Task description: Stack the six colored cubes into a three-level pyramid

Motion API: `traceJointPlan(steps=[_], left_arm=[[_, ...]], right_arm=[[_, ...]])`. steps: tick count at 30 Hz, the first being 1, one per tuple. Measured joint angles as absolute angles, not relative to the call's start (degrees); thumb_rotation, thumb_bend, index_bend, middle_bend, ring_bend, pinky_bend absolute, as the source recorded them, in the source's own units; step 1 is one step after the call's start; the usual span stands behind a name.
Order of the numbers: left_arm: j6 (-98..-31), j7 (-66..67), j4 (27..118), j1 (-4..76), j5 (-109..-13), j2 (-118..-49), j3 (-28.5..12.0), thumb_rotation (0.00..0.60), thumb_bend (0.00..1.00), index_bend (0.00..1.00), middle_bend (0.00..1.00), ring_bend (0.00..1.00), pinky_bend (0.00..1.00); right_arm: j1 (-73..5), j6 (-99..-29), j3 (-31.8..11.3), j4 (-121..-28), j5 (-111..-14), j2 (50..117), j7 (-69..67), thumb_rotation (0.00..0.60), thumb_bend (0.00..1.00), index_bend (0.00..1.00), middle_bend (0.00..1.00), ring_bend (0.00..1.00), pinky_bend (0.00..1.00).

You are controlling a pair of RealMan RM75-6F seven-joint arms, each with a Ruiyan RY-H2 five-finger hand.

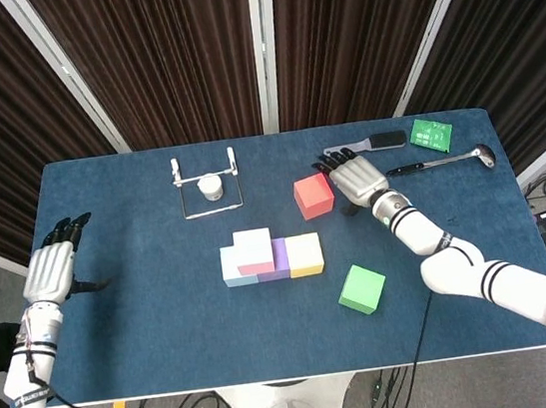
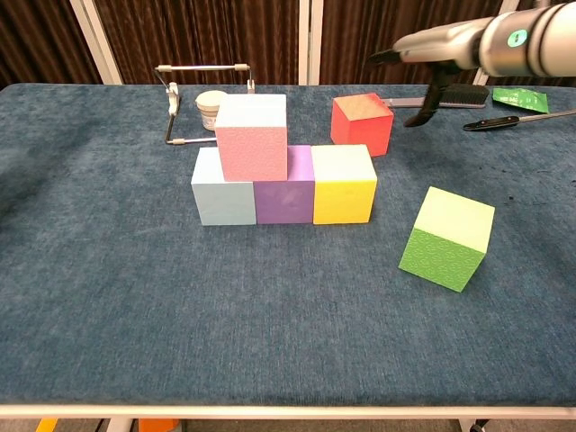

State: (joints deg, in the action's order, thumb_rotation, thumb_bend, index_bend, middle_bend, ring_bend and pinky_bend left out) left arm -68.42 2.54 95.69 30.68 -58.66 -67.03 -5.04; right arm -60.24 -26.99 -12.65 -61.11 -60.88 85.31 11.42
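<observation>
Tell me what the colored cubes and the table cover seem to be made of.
The cubes, such as the pink cube and green cube, look like lightweight foam: matte, finely speckled faces, no gloss, slightly soft edges. That is a guess from texture alone. The table cover looks like short-pile blue fabric or carpet: mottled nap, no shine.

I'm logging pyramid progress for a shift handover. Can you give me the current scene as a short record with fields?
base row: light blue cube, purple cube, yellow cube, touching
second level: pink cube over blue and purple
loose: red cube, green cube
right hand: empty, beside red cube
left hand: empty, at table's left edge
</observation>
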Motion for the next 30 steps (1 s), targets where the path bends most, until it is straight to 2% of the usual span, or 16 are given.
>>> traceJointPlan(steps=[5, 8, 10, 13, 17, 23, 30], left_arm=[[-69.4, 2.1, 95.3, 28.8, -60.9, -66.9, -5.0, 0.6, 0.03, 0.07, 0.11, 0.0, 0.14], [-69.3, 1.9, 95.3, 28.2, -61.5, -66.9, -5.3, 0.6, 0.03, 0.07, 0.11, 0.0, 0.14], [-69.2, 1.8, 95.3, 27.9, -61.9, -67.0, -5.3, 0.6, 0.03, 0.07, 0.11, 0.0, 0.14], [-68.9, 1.2, 95.2, 27.4, -62.6, -67.0, -5.6, 0.6, 0.03, 0.07, 0.11, 0.0, 0.14], [-68.7, 1.5, 95.0, 26.9, -63.4, -67.4, -5.6, 0.6, 0.03, 0.07, 0.11, 0.0, 0.14], [-68.5, 0.2, 95.0, 26.2, -64.2, -67.6, -6.5, 0.6, 0.03, 0.07, 0.11, 0.0, 0.14], [-68.7, -0.7, 95.7, 25.5, -66.0, -67.3, -7.2, 0.6, 0.03, 0.07, 0.11, 0.0, 0.14]], right_arm=[[-62.9, -25.2, -12.8, -55.2, -60.6, 90.0, 10.5, 0.6, 0.17, 0.0, 0.04, 0.0, 0.0], [-64.2, -24.5, -13.1, -52.0, -60.4, 92.5, 9.6, 0.6, 0.19, 0.0, 0.15, 0.0, 0.0], [-64.7, -24.7, -13.2, -50.5, -60.7, 93.9, 8.7, 0.6, 0.21, 0.0, 0.27, 0.0, 0.0], [-65.0, -24.8, -13.2, -50.1, -61.5, 94.4, 7.4, 0.6, 0.24, 0.0, 0.39, 0.0, 0.0], [-64.8, -24.9, -12.8, -51.4, -62.1, 93.1, 7.5, 0.6, 0.27, 0.0, 0.43, 0.0, 0.0], [-63.9, -29.0, -13.3, -58.4, -61.9, 88.1, 9.0, 0.6, 0.28, 0.0, 0.47, 0.0, 0.0], [-63.4, -34.3, -14.0, -77.1, -54.5, 77.3, 17.0, 0.6, 0.26, 0.0, 0.5, 0.02, 0.0]])
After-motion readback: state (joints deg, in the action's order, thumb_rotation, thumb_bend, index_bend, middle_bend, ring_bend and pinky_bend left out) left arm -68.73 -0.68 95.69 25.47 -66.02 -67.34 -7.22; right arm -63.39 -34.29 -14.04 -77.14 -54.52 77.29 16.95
